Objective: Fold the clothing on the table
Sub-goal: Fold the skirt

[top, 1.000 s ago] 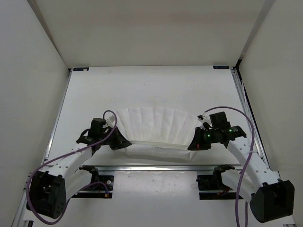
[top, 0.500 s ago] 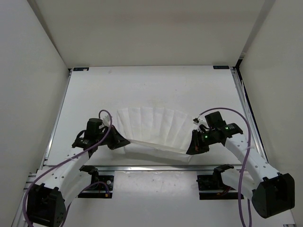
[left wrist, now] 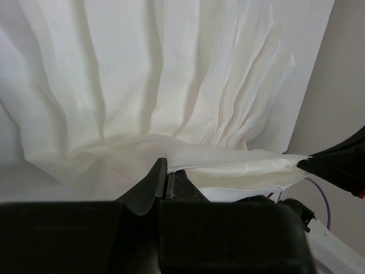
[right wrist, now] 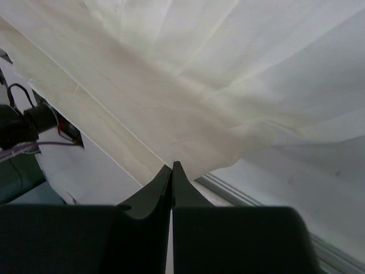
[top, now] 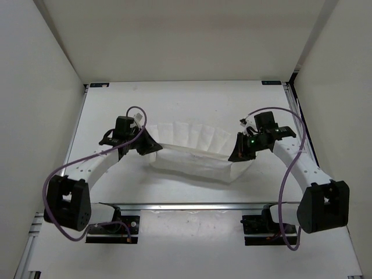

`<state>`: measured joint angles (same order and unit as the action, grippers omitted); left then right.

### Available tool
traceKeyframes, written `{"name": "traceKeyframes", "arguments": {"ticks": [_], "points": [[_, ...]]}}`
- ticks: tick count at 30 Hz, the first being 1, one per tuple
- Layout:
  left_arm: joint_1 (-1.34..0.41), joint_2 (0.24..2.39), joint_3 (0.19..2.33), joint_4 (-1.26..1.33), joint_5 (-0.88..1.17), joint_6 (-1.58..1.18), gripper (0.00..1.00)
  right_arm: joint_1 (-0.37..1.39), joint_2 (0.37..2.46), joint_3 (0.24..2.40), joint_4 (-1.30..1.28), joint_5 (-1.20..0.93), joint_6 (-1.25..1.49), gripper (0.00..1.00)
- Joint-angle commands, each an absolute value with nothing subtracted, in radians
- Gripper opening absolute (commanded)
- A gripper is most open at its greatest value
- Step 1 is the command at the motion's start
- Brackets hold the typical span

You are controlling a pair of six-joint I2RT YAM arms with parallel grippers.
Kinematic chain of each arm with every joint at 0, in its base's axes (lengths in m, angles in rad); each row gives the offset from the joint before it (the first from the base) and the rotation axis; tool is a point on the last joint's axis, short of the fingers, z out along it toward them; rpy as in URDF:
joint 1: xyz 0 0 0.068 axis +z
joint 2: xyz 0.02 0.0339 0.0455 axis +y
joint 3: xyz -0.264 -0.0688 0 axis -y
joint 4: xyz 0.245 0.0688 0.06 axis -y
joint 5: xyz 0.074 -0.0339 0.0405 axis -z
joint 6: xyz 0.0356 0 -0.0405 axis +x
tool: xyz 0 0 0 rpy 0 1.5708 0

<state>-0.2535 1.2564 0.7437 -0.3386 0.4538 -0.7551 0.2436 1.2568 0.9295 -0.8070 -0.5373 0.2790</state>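
Observation:
The clothing [top: 195, 157] is a thin white pleated garment lying across the middle of the table [top: 174, 104]. Its near edge is lifted and doubled back over the pleated far part [top: 192, 135]. My left gripper [top: 152, 147] is shut on the garment's left corner, and the fabric edge [left wrist: 239, 162] runs out rightward from its closed tips [left wrist: 165, 171]. My right gripper [top: 234, 156] is shut on the right corner; the cloth [right wrist: 188, 103] hangs from its pinched tips [right wrist: 172, 168]. A sagging strip of fabric spans the gap between the two grippers.
Silver rails [top: 192, 205] edge the table at the front, with both arm bases [top: 110, 224] [top: 264, 224] below. White enclosure walls [top: 40, 87] close in the left, right and back. Purple cables [top: 136, 110] loop above each wrist.
Both grippers have carried the garment's near edge away from the front rail toward the back, over the pleated part. The fold has moved up the table and both stay shut.

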Motion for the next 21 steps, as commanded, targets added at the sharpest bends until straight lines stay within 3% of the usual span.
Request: {"name": "traceKeyframes", "arguments": {"ticks": [1, 6, 10, 21], "points": [[-0.236, 1.342, 0.844, -0.259, 0.384, -0.716, 0.00, 0.207, 1.301, 1.015, -0.756, -0.485, 0.238, 0.00], [-0.241, 1.512, 0.975, -0.219, 0.387, -0.703, 0.00, 0.161, 1.384, 1.060, -0.687, -0.488, 0.230, 0.00], [-0.227, 1.487, 0.976, -0.230, 0.396, -0.701, 0.00, 0.189, 1.384, 1.100, -0.732, -0.486, 0.210, 0.00], [-0.316, 0.926, 0.798, -0.492, 0.292, -0.745, 0.00, 0.462, 0.978, 0.890, -0.883, -0.403, 0.400, 0.00]]}}
